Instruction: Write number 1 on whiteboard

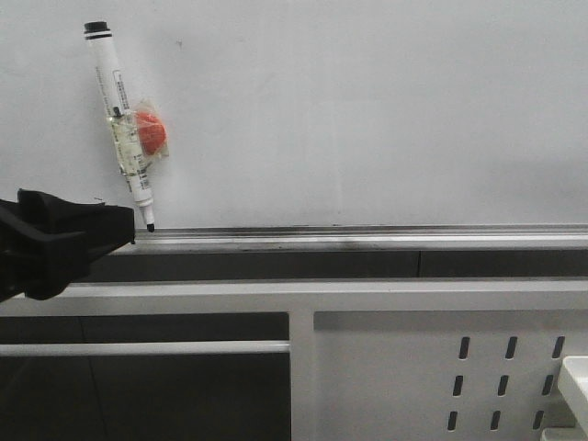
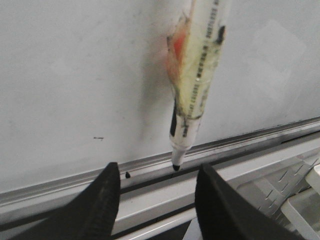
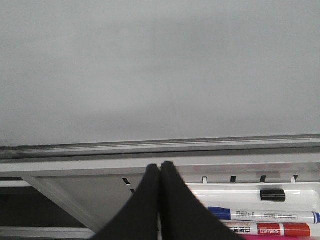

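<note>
The whiteboard (image 1: pixel 367 110) is plain white, and no black stroke for the number 1 shows on it. A white marker pen (image 1: pixel 124 138) with a black cap, taped to an orange lump (image 1: pixel 152 134), hangs tilted against the board. Its black tip points down, just above the grey ledge (image 1: pixel 367 237). My left gripper (image 1: pixel 110 228) is open and empty, low at the left, just below and left of the pen tip. In the left wrist view the pen (image 2: pixel 200 65) hangs beyond the gap of the left gripper (image 2: pixel 159 172). My right gripper (image 3: pixel 161 165) is shut on nothing and faces the board (image 3: pixel 160 65).
A white metal frame panel with slot holes (image 1: pixel 413 367) runs below the ledge. A white tray (image 3: pixel 300 189) beside the right gripper holds a blue marker (image 3: pixel 265 216) and a red marker (image 3: pixel 270 230). A small dark speck (image 2: pixel 128 175) lies on the ledge.
</note>
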